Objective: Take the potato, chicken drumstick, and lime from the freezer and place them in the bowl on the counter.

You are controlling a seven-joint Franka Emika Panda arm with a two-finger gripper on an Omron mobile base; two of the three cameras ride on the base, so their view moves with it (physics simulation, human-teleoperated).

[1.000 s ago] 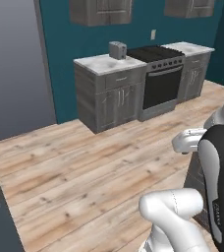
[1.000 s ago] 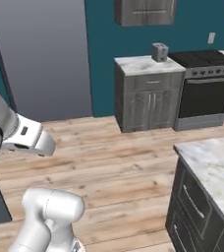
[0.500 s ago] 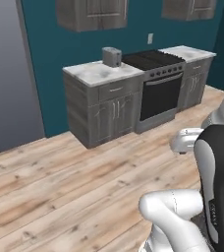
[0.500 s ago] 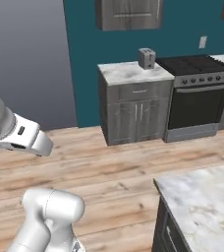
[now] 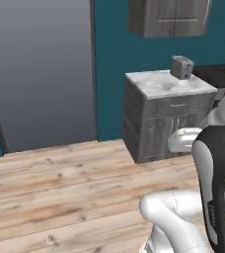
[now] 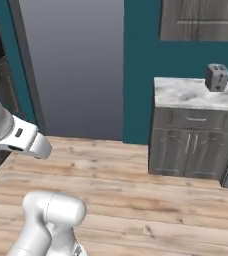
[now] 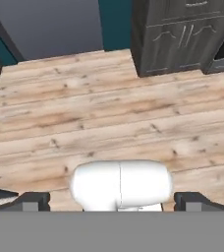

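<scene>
The gripper (image 7: 112, 203) is hanging tucked close over the base, its two dark fingertips (image 7: 33, 202) standing at their widest with nothing between them, so it is carrying nothing. That folded, empty pose is probably suiting travel: the arm is keeping out of the way while the base is crossing the room, and the jaws are waiting ready for a first pick.

Beyond the fingers, bare wooden floor (image 7: 109, 118) is stretching ahead. Past it, to the right, a low cabinet (image 6: 191, 145) is standing against the teal wall (image 6: 138, 60), bearing a marbled counter (image 6: 186, 92) with a small grey toaster (image 6: 216, 77) near its back corner. An upper cabinet (image 5: 171, 17) is hanging above it.

Farthest off, left of the teal strip, a tall stretch of plain grey is showing. The potato, drumstick and lime are presumably lying inside the freezer, so none can be placed more exactly. No red bowl is sitting on this stretch of counter. The task is looking barely begun: reaching the freezer and opening it is likely coming first.
</scene>
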